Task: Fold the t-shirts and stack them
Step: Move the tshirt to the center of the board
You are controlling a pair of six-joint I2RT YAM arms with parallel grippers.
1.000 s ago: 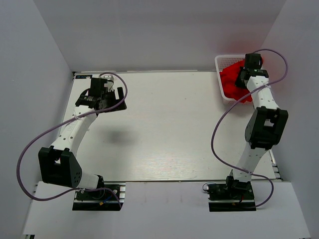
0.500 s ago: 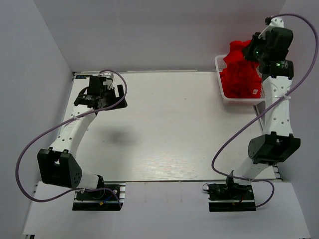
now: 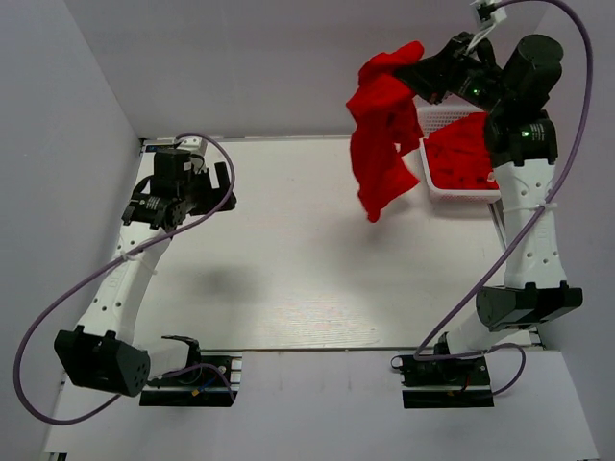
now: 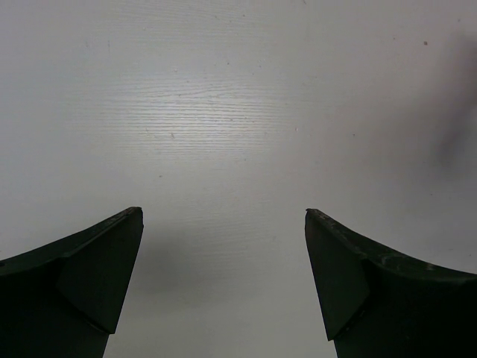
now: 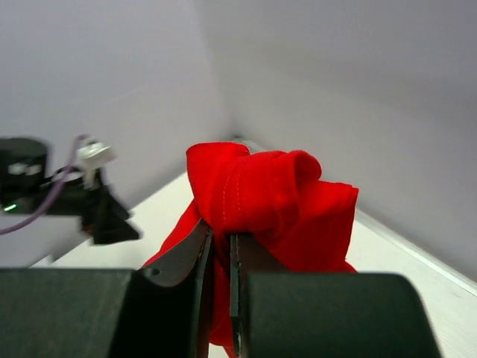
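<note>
**A:** What changed?

**B:** A second ago the right pincer (image 3: 418, 75) was down in the basket (image 3: 461, 193). Now it's raised, pinching a bunched edge of one red t-shirt (image 3: 382, 134).

**A:** Its lie?

**B:** It hangs lengthwise, free end pointing down over the worktop's (image 3: 288, 250) far right. The left pincer (image 4: 223, 224) is spread, far left. Next comes laying it flat, I'd say.

a white worktop (image 3: 317, 250) with a faint wood grain lies inside a booth of plain pale grey walls: a back wall (image 3: 288, 67), a left wall (image 3: 58, 144) and a right wall (image 3: 591, 269). a white ledge (image 3: 317, 403) runs along the worktop's near edge. even light leaves only soft grey shadows on the surface.
</note>
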